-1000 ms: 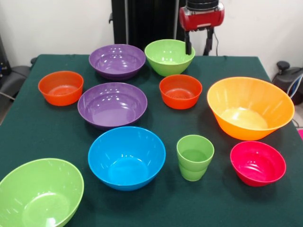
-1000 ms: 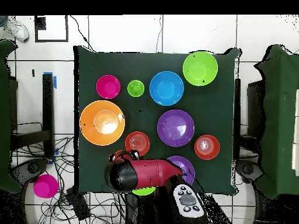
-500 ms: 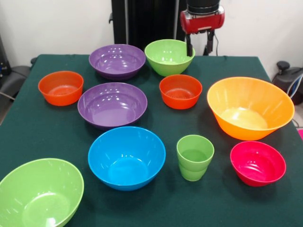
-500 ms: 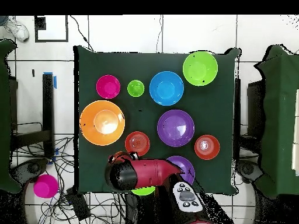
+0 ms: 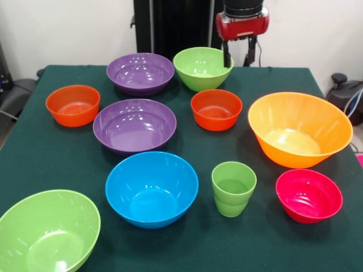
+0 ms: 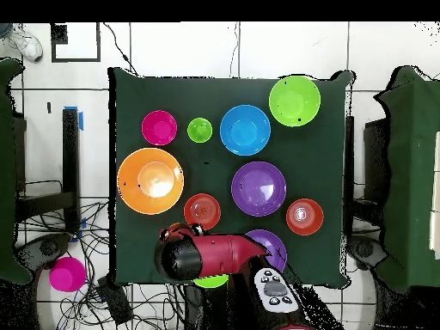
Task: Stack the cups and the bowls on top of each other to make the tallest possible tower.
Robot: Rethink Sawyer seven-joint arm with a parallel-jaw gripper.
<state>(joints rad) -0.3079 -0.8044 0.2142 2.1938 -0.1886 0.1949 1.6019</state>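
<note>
I see the tool [image 5: 237, 56] with fingers spread, empty, above the bench [image 5: 187, 249] beside the far lime-green bowl [image 5: 203, 68]. The light-green cup [image 5: 233, 188] stands well nearer, unstacked.

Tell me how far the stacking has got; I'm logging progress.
Nothing is stacked: the green cup and all nine bowls, such as the blue bowl and large orange bowl, sit apart on the table. In hand: nothing; the end effector hangs open and empty at the far edge beside a lime-green bowl. All the stacking is left to do.
</note>
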